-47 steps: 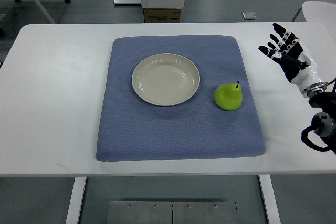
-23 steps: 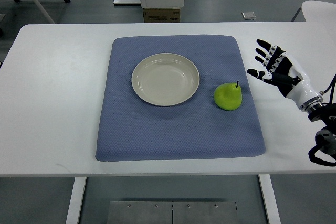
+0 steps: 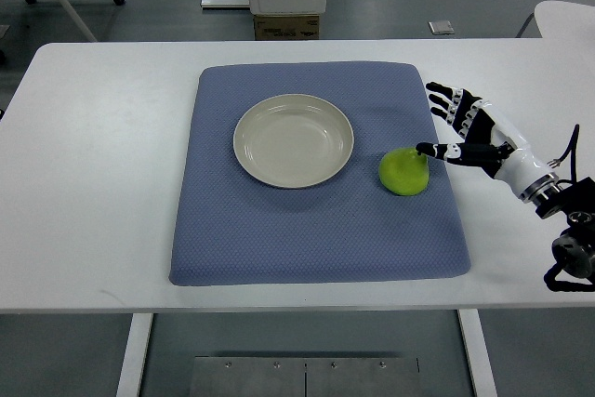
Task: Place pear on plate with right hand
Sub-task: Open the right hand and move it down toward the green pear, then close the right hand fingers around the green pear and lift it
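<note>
Your right hand (image 3: 474, 132) fingers (image 3: 444, 106) spread, empty, thumb tip at glossy green pear (image 3: 403, 172), dimpled blue mat (image 3: 316, 230), smooth round cream plate (image 3: 293, 139), white bench (image 3: 102, 183).

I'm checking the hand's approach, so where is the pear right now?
In the top view the pear sits on the blue mat, just right of the plate, with the open right hand at its right side.

The right hand (image 3: 469, 127) reaches in over the blue mat's (image 3: 316, 230) right edge with fingers spread, holding nothing. The green pear (image 3: 403, 172) sits just beside its thumb tip, on the mat. Beyond the pear, farther from the hand, rests the cream plate (image 3: 293, 139), on the white table (image 3: 102, 155).
</note>
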Robot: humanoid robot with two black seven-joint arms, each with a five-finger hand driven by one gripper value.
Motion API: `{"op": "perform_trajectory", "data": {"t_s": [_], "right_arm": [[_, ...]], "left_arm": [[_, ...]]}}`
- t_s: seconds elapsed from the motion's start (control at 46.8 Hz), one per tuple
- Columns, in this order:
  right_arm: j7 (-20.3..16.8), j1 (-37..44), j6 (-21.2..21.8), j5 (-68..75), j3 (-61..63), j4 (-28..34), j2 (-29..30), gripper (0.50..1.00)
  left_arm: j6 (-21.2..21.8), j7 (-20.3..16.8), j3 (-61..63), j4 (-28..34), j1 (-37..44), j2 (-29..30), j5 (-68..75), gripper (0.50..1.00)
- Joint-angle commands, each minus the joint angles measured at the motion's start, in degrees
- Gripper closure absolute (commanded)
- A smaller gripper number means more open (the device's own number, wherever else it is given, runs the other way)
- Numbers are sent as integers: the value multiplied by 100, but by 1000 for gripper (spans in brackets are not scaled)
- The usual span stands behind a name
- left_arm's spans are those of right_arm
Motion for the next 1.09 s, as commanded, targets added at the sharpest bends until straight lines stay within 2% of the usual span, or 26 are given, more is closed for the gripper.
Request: {"op": "perform_trajectory", "data": {"t_s": [0.0,0.406,1.068], "right_arm": [[0,35,-31,-146,-166,-17,5,509],[0,492,-1243,-225,-1150,-201,480,509],[0,527,-1384,-234,-1775,-553,498,519]], "left_arm": [[-3,0,5,0,-3,0,0,500],[-3,0,-3,0,-3,0,0,500],[-3,0,-3,0,-3,0,0,500]]}}
